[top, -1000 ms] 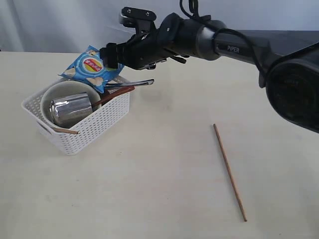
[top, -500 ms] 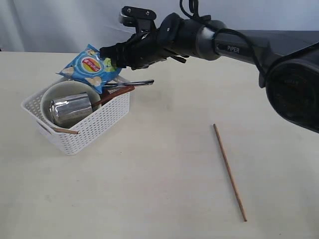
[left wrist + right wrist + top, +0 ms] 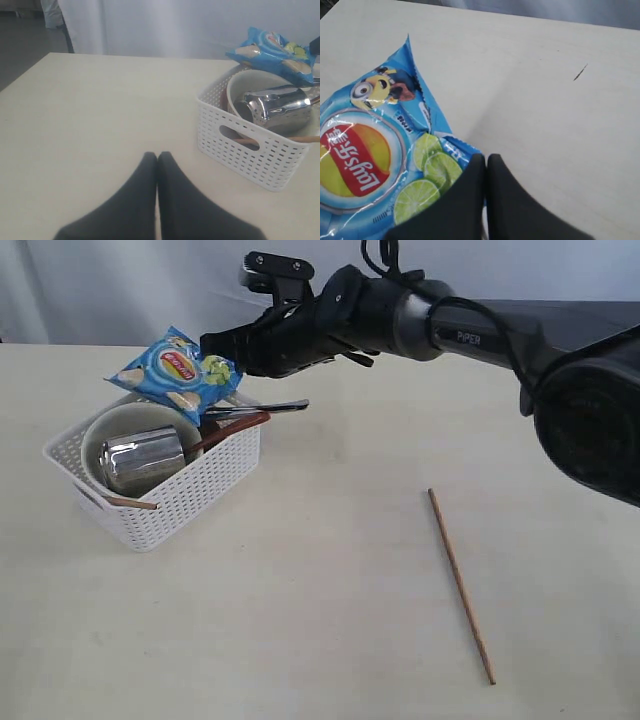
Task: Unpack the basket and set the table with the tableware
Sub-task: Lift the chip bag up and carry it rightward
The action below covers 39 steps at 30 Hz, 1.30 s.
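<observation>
The white basket (image 3: 195, 488) stands on the table (image 3: 320, 620) at the left. In it lie a cream bowl (image 3: 98, 430), a steel cup (image 3: 140, 458) on its side, a dark red spoon (image 3: 236, 428), steel cutlery (image 3: 272, 406) and one chopstick (image 3: 130, 502). Another chopstick (image 3: 461, 585) lies on the table to the right. My right gripper (image 3: 214, 348) (image 3: 486, 158) is shut on a corner of the blue chip bag (image 3: 168, 370) (image 3: 370, 150), holding it over the basket's far rim. My left gripper (image 3: 157, 155) is shut and empty, well above the table short of the basket (image 3: 250, 147).
The right arm (image 3: 450, 325) stretches from the right edge across the back of the table. Pale curtains hang behind the table. A small dark mark (image 3: 580, 72) shows on the tabletop beyond the bag.
My right gripper's jaws have shut on the chip bag's corner. The bag has risen a little and shifted left. The left gripper has not moved.
</observation>
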Motion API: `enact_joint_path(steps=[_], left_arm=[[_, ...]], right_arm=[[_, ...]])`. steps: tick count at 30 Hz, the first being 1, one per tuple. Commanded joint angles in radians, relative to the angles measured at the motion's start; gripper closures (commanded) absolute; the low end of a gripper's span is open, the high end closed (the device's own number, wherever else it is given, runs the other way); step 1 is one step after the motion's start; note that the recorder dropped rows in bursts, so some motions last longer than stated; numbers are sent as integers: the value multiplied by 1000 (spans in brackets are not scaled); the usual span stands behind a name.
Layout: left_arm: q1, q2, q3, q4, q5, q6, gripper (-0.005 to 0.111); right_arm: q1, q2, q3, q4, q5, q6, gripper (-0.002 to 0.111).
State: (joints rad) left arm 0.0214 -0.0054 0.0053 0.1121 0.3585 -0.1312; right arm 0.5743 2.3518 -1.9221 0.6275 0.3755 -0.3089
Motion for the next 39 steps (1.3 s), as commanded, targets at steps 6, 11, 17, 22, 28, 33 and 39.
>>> enact_joint_path(steps=[6, 11, 17, 22, 28, 33, 39], left_arm=[[-5, 5, -5, -8, -9, 4, 107], [-5, 5, -5, -8, -9, 4, 107], [-5, 5, -5, -8, -9, 4, 107], [-5, 5, -5, -8, -9, 4, 107], [-5, 5, -5, -8, -9, 4, 107], [-5, 5, -5, -8, -9, 4, 107], [-5, 5, -5, -8, -9, 4, 107]], right_arm=[[-1, -13, -7, 2, 57, -6, 109], [-1, -57, -7, -3, 84, -6, 109], [-1, -106, -7, -3, 139, -9, 109], [-1, -141, -7, -3, 171, -9, 109], [-1, -186, -7, 1, 203, -9, 109], [-1, -219, -7, 1, 225, -9, 109], [-1, -272, -7, 1, 244, 1, 109]])
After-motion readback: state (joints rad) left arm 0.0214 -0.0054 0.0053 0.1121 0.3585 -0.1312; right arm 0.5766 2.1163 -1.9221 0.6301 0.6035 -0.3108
